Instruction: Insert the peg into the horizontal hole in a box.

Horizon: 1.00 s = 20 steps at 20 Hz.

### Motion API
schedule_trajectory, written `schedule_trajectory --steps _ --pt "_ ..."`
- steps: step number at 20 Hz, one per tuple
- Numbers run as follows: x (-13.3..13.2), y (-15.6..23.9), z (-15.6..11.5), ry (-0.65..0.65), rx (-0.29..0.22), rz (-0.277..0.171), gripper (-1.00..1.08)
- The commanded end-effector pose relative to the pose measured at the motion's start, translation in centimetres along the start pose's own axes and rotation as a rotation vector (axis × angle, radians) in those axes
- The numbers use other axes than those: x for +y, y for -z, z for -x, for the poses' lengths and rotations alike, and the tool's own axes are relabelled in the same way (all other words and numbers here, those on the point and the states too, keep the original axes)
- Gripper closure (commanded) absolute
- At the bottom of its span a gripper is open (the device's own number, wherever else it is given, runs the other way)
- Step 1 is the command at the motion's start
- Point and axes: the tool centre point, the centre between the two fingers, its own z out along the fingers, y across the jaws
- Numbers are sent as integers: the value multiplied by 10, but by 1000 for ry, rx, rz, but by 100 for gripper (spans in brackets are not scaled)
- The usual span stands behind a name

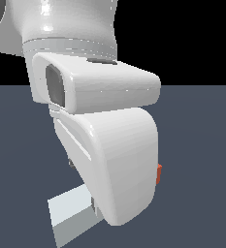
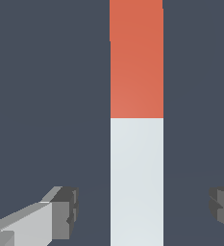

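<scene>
The peg (image 2: 136, 144) lies flat on the dark floor, a long square bar with a white-grey stretch and a red-orange end. In the wrist view my gripper (image 2: 144, 211) is open and straddles the white part, one finger (image 2: 60, 216) on each side with clear gaps to the bar. In the exterior view the white arm hides most of the peg: only its white end (image 1: 71, 213) and a sliver of the red end (image 1: 159, 174) show beside the arm. The box and the hole are out of view.
The arm's white wrist housing (image 1: 109, 160) fills the middle of the exterior view and blocks what lies behind it. Dark grey floor (image 1: 201, 145) surrounds the peg.
</scene>
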Motion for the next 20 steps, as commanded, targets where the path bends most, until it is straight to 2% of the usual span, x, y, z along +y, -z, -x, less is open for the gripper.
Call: schedule_trajectory --steps 1,12,17,18,20 --pt "0 -1 0 0 0 0 -92" --pt "-1 -43 1 1 0 0 -92" --pt "0 -50 0 2 0 0 -92" --pt "0 -50 0 2 0 0 108" --pt "0 -50 0 2 0 0 108"
